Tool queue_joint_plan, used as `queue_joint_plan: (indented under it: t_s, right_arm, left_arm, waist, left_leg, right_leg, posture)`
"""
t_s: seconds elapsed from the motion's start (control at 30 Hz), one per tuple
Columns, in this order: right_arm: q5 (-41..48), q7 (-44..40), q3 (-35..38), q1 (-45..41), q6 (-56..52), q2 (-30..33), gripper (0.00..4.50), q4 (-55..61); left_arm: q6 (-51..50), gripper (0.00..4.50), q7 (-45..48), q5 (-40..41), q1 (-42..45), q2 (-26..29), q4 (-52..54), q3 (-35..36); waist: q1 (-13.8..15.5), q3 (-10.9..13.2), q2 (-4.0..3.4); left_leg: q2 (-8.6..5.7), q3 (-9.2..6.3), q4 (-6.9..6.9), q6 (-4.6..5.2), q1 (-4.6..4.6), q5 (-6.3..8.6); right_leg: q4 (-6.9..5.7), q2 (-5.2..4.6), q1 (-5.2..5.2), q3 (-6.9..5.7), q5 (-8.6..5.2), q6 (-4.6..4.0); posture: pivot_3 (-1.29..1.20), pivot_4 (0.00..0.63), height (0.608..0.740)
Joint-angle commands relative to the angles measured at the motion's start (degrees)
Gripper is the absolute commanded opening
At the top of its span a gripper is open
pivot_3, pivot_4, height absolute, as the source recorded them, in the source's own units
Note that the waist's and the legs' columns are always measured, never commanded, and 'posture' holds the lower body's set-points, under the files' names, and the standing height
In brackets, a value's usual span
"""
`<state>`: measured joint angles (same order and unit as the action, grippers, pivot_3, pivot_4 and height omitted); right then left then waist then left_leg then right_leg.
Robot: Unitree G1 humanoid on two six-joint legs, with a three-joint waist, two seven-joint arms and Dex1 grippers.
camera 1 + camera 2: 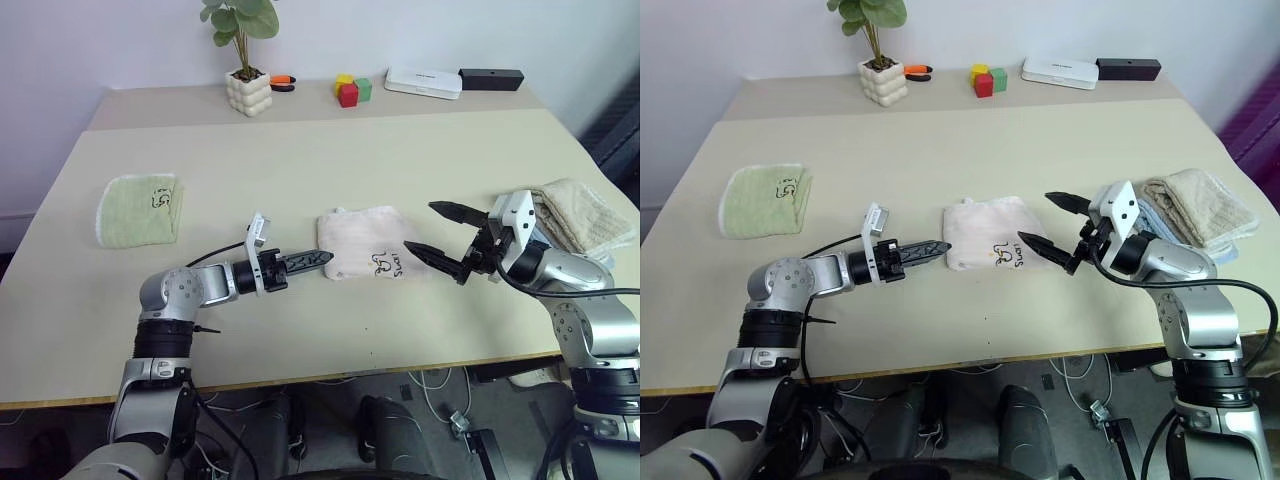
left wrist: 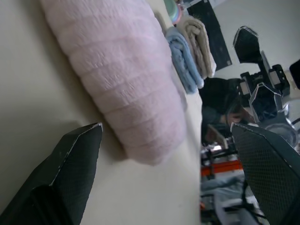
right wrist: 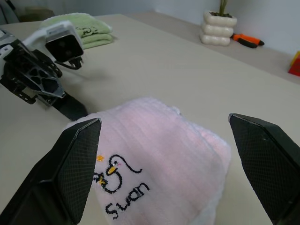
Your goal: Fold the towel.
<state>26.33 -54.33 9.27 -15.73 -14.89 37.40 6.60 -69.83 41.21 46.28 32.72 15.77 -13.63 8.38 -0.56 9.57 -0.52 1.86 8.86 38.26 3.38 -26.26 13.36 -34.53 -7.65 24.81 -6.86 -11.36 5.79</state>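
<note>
Two tools flank the folded pink towel (image 1: pixel 362 243) lying mid-tabletop (image 1: pixel 300 160): the left tool (image 1: pixel 312 262) just beside its left edge, the right tool (image 1: pixel 440 232) near its right edge, both with fingers spread apart, holding nothing. From the right wrist its print reads "Swan" under a small bird; from the left wrist a blue towel (image 2: pixel 183 58) shows beneath the beige one (image 2: pixel 200 40).

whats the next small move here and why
Probably move the left arm a little further right, over the pink towel's left edge, and keep the right arm about where it is. The pink towel already lies on the table as a compact folded bundle. The left gripper and right gripper both stand open, one on each side of it, holding nothing. No loose flap shows that would need another fold.
</note>
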Motion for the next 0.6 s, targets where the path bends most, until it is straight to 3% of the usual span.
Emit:
queue_joint_plan:
  t_s: [0.03, 0.43, 0.5, 0.6]
  right_arm:
    - [-0.6, 0.5, 1.1, -0.3, 1.5, 1.1, 4.44, 2.0]
    - [-2.1, 2.4, 0.5, -1.1, 2.6, 0.1, 4.44, 1.9]
    - [-2.2, 2.6, 0.7, -1.1, 2.7, 0.2, 4.50, 1.9]
    - [-2.4, 2.6, 1.1, -0.7, 2.9, 0.6, 4.50, 2.1]
  left_arm:
    - [-2.7, 4.50, -1.5, -0.8, 0.5, -0.1, -0.6, -1.7]
    - [5.2, 4.50, -11.1, -5.7, 10.3, -12.1, -18.2, 2.1]
    - [5.0, 3.98, -12.0, -5.1, 11.7, -13.3, -21.9, 4.2]
    - [4.3, 2.73, -13.0, -4.8, 13.4, -14.3, -25.2, 5.9]
  waist:
    - [0.1, 0.0, -0.01]
    - [1.6, -0.1, 0.04]
    - [1.5, -0.1, 0.04]
    - [1.3, -0.1, 0.04]
  left_leg:
    - [0.00, 0.00, 0.00, 0.00, 0.03, 0.00]
    - [-0.06, -0.06, 0.00, 0.27, 0.77, 0.40]
    - [-0.08, -0.05, 0.00, 0.28, 0.77, 0.41]
    - [-0.07, -0.03, -0.03, 0.30, 0.75, 0.42]
  right_leg:
    - [0.00, 0.00, -0.03, 0.00, 0.00, 0.00]
    - [0.27, -0.14, -0.53, -0.03, -0.09, -0.25]
    - [0.29, -0.16, -0.54, -0.03, -0.08, -0.26]
    - [0.28, -0.15, -0.51, -0.03, -0.08, -0.25]
  posture:
    - [0.00, 0.150, 0.740]
    - [0.00, 0.150, 0.740]
    - [0.00, 0.150, 0.740]
    - [0.00, 0.150, 0.740]
